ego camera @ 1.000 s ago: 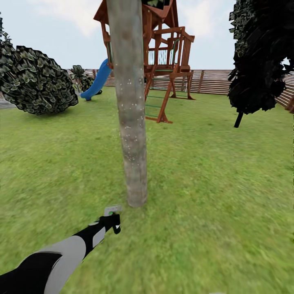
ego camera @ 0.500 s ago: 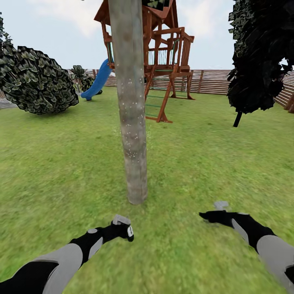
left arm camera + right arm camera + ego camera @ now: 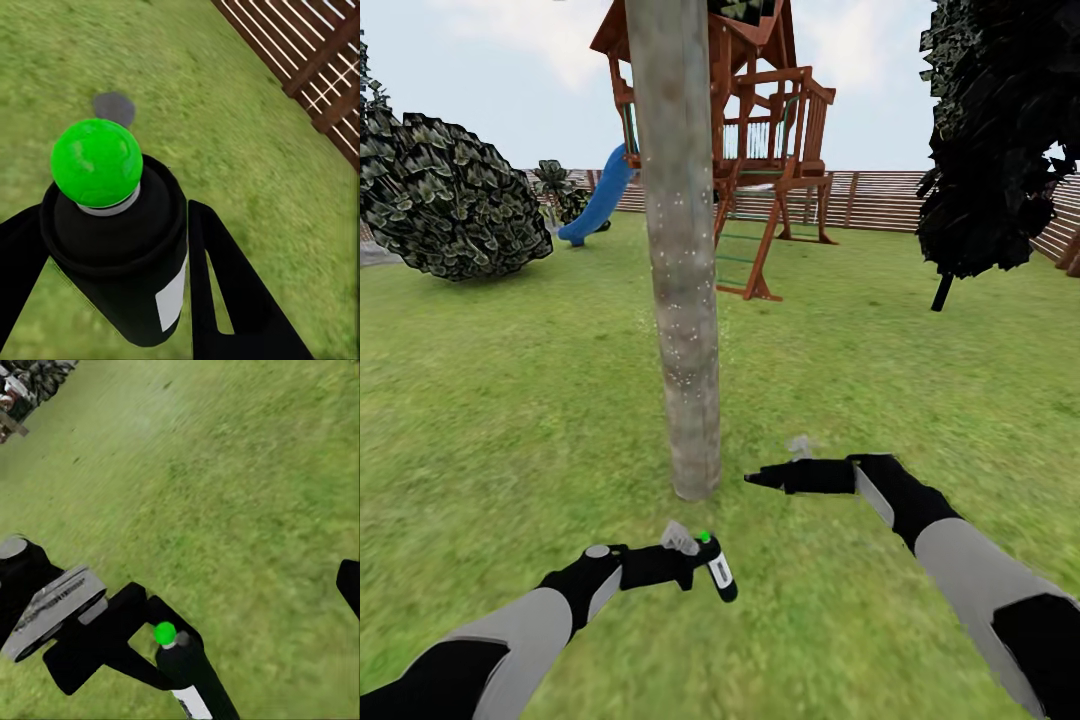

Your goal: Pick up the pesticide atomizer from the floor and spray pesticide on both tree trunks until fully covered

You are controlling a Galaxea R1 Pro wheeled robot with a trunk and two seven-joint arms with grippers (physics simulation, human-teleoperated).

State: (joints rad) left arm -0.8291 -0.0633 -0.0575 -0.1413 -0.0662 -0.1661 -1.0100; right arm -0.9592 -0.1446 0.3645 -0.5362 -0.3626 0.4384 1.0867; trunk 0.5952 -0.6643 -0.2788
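Note:
The pale mottled tree trunk (image 3: pixel 685 300) rises from the lawn straight ahead, speckled with small white dots. Just short of its base, my left gripper (image 3: pixel 698 568) is shut on the pesticide atomizer (image 3: pixel 720 574), a dark bottle with a white label and a green dot on top, tilted to the left. The left wrist view shows the atomizer (image 3: pixel 112 255) close up, clamped between the two black fingers (image 3: pixel 225 285). My right gripper (image 3: pixel 758 479) hovers open a little right of the trunk's base, holding nothing. In the right wrist view the atomizer (image 3: pixel 191 679) sits in the left gripper (image 3: pixel 139 649).
A wooden playset (image 3: pixel 770 150) with a blue slide (image 3: pixel 600 195) stands behind the trunk. A round bush (image 3: pixel 445 195) is at the left and a dark conifer (image 3: pixel 1000 140) at the right. A slatted fence (image 3: pixel 880 200) closes the lawn (image 3: pixel 900 360).
My left gripper has swung right and tilted the atomizer over. The right arm came into view and rose toward the trunk's base. The trunk shows about as many white specks as before.

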